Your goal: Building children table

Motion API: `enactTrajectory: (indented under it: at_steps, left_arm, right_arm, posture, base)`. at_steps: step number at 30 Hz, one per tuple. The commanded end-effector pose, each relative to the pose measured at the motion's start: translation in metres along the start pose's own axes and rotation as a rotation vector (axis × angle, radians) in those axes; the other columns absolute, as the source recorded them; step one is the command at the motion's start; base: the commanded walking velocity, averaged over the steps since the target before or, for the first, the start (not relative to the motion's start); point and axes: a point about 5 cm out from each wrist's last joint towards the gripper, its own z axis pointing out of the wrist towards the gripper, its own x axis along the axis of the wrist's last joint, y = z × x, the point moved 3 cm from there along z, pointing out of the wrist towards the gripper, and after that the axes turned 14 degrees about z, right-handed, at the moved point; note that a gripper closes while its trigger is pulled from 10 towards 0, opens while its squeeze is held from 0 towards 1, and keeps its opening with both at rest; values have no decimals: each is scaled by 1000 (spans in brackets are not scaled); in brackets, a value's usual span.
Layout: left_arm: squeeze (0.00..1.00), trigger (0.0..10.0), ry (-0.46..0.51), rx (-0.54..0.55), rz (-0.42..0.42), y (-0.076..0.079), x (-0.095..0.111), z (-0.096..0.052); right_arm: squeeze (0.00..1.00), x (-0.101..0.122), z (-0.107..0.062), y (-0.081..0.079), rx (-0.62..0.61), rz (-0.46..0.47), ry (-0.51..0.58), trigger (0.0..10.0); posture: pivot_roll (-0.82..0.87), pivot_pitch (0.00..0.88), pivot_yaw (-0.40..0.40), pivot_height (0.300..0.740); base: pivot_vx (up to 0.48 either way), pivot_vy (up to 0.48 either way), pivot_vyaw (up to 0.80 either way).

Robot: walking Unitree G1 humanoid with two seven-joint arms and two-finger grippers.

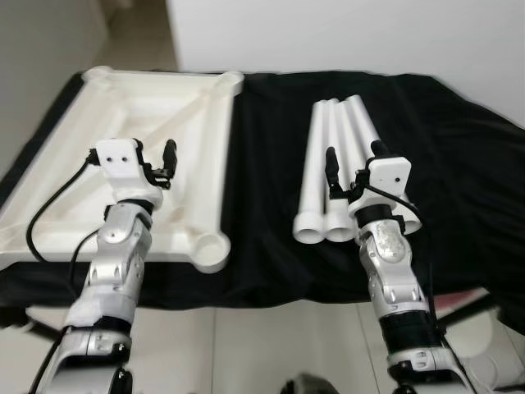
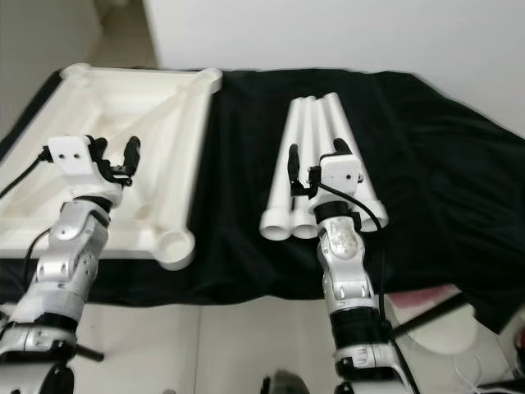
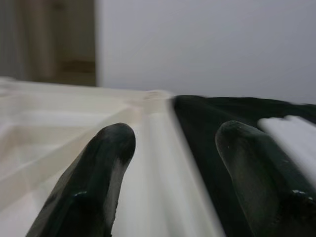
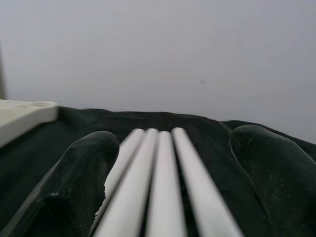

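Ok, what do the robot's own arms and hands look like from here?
Both arms are silver, jointed metal segments with black bands near the elbows. Each wrist carries a white boxy camera housing. The left hand and right hand each have two long black fingers with rounded tips. A black cable loops from the left wrist housing; another runs along the right forearm.

No text, label, brand mark, number or sign can be read anywhere in these views. The white tabletop (image 1: 156,156), the white tubular legs (image 1: 332,164), the black cloth (image 1: 443,164) and the white wrist housings are seen plain and unmarked.
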Motion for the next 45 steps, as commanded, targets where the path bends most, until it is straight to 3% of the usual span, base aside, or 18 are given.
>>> enactTrajectory:
  at_steps: [1,16,29,37,45]
  left_arm:
    - [0,10000,16,-31,24,-8,1,-3]
    - [0,10000,9,-24,6,-6,-1,-2]
    - [0,10000,2,-44,-5,-5,-2,0]
    - [0,10000,5,-47,0,-4,-2,1]
    - [0,10000,13,-49,-2,-2,-1,1]
  right_arm:
    - [0,5,4,-13,31,25,28,10000]
    - [0,3,1,-12,40,-10,31,10000]
    - [0,5,-2,-6,0,-12,45,10000]
    - [0,0,-4,-4,-27,4,27,10000]
    - [0,0,-3,0,-42,25,17,10000]
  posture:
    - [19,0,5,740]
    - [12,0,2,740]
    - [4,0,16,740]
    - [1,0,19,740]
    - [0,0,19,740]
  base:
    - [274,0,0]
    - [0,0,0]
    - [0,0,747]
    - [0,0,0]
    - [0,0,-644]
